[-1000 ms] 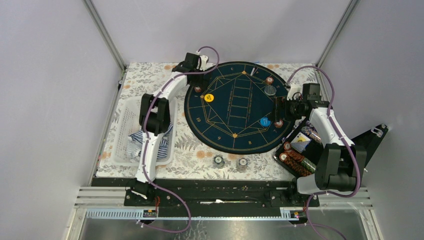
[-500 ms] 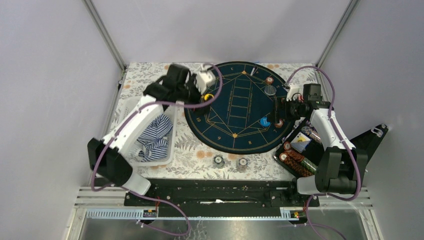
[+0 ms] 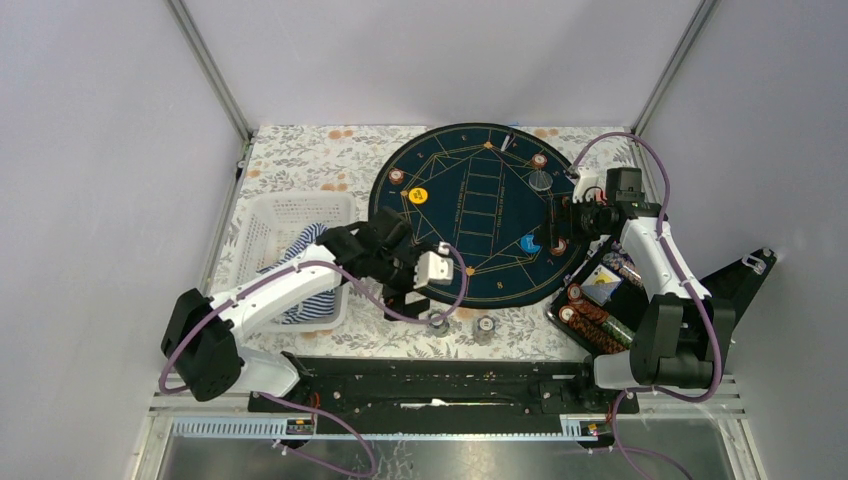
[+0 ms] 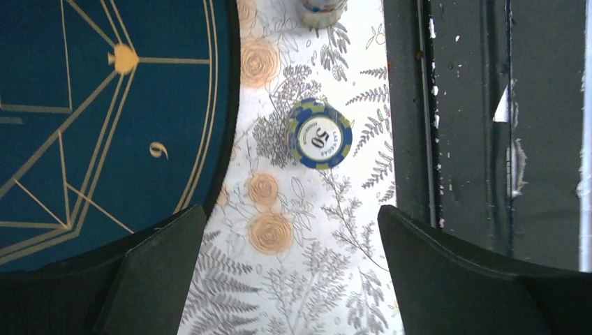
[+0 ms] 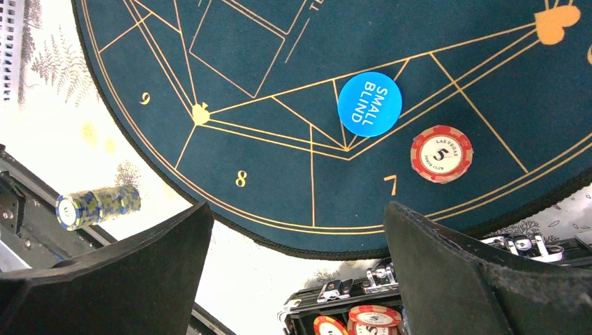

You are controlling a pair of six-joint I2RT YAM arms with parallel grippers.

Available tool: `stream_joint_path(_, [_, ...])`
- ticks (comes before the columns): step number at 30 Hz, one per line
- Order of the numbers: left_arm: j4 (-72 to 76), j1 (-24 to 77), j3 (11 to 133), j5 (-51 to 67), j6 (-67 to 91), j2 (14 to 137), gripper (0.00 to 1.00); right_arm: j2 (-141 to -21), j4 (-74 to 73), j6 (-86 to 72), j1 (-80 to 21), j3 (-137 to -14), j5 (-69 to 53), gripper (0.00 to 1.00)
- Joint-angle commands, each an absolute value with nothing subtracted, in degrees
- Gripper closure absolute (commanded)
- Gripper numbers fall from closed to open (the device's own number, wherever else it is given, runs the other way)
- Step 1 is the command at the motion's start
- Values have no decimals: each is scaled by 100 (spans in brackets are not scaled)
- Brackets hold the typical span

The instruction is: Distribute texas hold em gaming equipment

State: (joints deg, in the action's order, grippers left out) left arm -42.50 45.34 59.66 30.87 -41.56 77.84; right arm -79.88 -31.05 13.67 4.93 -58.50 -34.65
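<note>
Hovering agape: left end effector [image 4: 292,209], right end effector [image 5: 298,206]; two small round poker chip stacks [image 3: 436,320] stand at the table's [image 3: 300,150] near edge.

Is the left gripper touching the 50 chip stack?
Apart. In the left wrist view, the left gripper lies short of the 50 chip stack, floral tablecloth between.

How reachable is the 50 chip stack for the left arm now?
Probably yes. The left gripper is open, just short of the 50 chip stack, with only bare floral table cover between them; the neighbouring stack stands well apart.
</note>
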Motion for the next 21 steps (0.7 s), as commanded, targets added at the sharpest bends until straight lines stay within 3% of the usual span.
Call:
stream_joint_path(1, [-3870, 4830, 6038, 3183, -5087, 8057, 1, -7884, -3199, 1485, 480, -5858, -3687, 0])
stream_joint_path(10, [-3858, 5215, 6328, 3017, -5654, 8970, 3, -7830, -3244, 1537, 478, -5793, -3692, 0])
stream_joint_path(21, [-3494, 5522, 6080, 2914, -5760, 9462, 14, -7857, -3256, 1564, 481, -5784, -3709, 0])
